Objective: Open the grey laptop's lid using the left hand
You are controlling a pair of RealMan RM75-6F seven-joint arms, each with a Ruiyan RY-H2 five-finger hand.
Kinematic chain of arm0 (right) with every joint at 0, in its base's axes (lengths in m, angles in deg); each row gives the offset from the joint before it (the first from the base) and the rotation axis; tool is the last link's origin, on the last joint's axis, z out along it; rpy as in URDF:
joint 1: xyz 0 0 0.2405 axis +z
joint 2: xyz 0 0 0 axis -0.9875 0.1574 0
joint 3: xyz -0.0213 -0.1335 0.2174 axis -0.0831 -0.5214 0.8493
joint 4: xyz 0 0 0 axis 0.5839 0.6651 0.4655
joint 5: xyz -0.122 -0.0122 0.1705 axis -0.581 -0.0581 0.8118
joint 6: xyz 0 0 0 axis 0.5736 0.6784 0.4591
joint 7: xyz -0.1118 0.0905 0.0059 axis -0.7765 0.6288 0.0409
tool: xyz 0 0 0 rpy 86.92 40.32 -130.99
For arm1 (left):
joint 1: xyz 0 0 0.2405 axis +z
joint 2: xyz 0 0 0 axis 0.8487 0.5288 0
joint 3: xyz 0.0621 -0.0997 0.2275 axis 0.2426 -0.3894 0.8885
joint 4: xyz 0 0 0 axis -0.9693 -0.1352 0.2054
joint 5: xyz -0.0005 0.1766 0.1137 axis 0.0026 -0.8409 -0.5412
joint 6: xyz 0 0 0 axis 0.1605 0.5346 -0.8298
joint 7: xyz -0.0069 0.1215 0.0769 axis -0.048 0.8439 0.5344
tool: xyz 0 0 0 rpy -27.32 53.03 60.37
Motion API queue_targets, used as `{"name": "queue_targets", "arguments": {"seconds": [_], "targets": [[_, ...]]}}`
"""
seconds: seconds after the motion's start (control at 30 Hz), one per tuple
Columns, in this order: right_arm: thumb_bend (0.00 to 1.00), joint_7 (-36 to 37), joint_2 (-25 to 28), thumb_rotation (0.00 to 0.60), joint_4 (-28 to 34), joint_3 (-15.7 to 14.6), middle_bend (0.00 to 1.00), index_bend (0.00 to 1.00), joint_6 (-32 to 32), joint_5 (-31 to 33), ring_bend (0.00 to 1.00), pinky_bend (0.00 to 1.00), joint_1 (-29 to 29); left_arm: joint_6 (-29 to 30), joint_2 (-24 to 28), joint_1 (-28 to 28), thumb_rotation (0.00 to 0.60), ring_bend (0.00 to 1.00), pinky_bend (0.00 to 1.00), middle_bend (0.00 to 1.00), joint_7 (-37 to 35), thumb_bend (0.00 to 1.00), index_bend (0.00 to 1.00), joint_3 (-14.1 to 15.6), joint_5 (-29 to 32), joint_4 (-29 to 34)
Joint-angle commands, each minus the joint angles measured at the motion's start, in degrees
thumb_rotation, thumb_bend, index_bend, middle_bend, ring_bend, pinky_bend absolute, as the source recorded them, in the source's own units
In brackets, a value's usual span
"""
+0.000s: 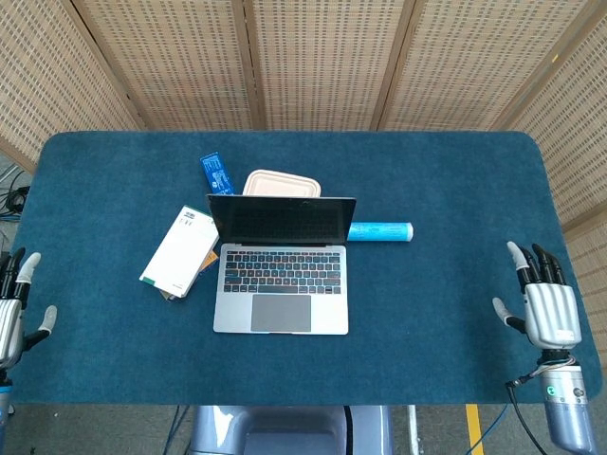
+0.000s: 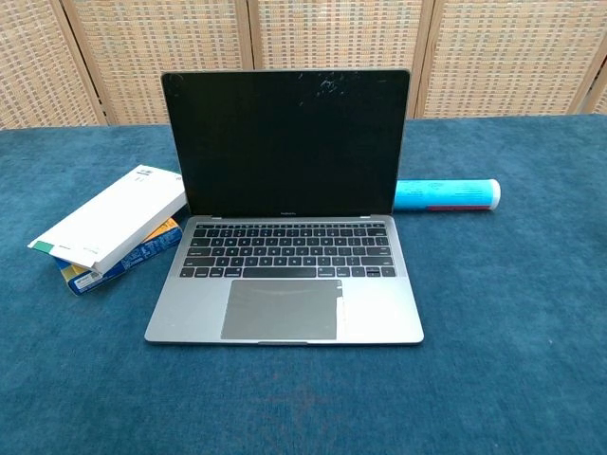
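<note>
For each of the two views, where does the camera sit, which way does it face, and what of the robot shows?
Head view: high above the near table edge, looking down on the table; left hand and right hand show at the sides.
Chest view: low at the near edge, looking forward and down at the laptop; no part of the robot shows.
Shared: laptop, white box, blue tube.
</note>
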Motion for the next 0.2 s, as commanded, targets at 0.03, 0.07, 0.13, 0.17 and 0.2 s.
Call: {"name": "queue_targets", "arguments": {"seconds": [0.03, 0.07, 0.13, 0.17, 0.2], "targets": [[0.31, 0.03, 0.03, 0.600, 0.04, 0.05, 0.16, 0.00, 0.09, -0.04, 0.05, 0.11, -0.30, -0.76, -0.22, 0.15, 0.600, 0.00, 0.00, 0.00, 0.25, 0.40, 0.00, -0.22, -0.20, 0.16], [0.31, 0.01, 0.04, 0.600, 0.07, 0.04, 0.16, 0.00, 0.20, -0.07, 0.05, 0.11, -0.40, -1.05, -0.30, 0.18, 0.600, 0.00, 0.00, 0.00, 0.36, 0.40, 0.00, -0.34, -0.23, 0.18], [0.31, -0.03, 0.04, 0.600, 0.09, 0.17, 0.16, 0.00, 0.36, -0.08, 0.05, 0.11, -0.59, -1.80, -0.37, 0.21, 0.600, 0.00, 0.00, 0.00, 0.59, 0.40, 0.00, -0.56, -0.29, 0.19], [0.31, -0.01, 0.03, 0.600, 0.08, 0.29, 0.16, 0.00, 0.41, -0.07, 0.05, 0.11, -0.68, -2.12, -0.37, 0.23, 0.600, 0.00, 0.00, 0.00, 0.57, 0.40, 0.00, -0.72, -0.42, 0.20], [0.31, 0.00, 0.02, 0.600, 0.07, 0.37, 0.16, 0.00, 0.48, -0.06, 0.05, 0.11, -0.75, -2.33, -0.37, 0.24, 0.600, 0.00, 0.00, 0.00, 0.56, 0.40, 0.00, -0.84, -0.54, 0.19]]}}
